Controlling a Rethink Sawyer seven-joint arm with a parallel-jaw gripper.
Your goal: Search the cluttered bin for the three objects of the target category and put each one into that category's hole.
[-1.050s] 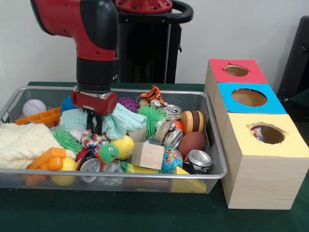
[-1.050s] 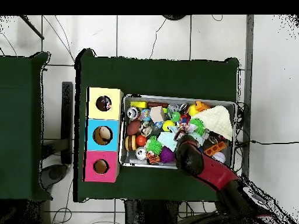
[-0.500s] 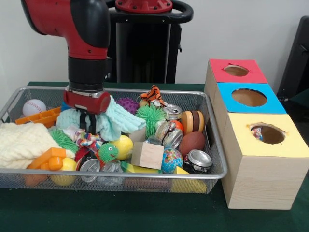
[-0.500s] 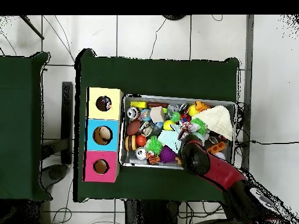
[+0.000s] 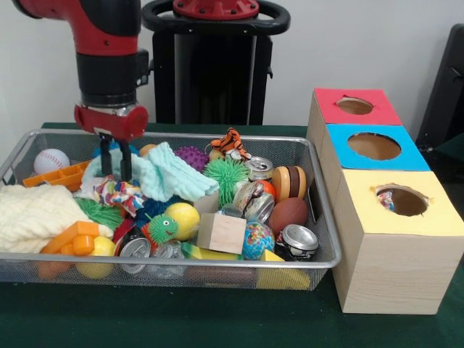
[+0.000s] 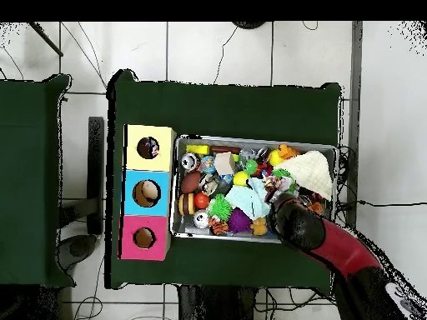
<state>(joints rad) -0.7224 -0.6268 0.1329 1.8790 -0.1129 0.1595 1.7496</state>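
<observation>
Mint knitted cloth (image 5: 168,174) hangs beside the gripper (image 5: 116,165); no writing legible.

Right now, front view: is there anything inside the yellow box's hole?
Yes: in the front view a small multicoloured object shows at the left inner edge of the hole in the yellow box.

a wire mesh bin (image 5: 319,217) packed with toys, cans and cloths sits beside three wooden boxes, their holes (image 5: 402,201) in yellow, blue, red tops.
</observation>
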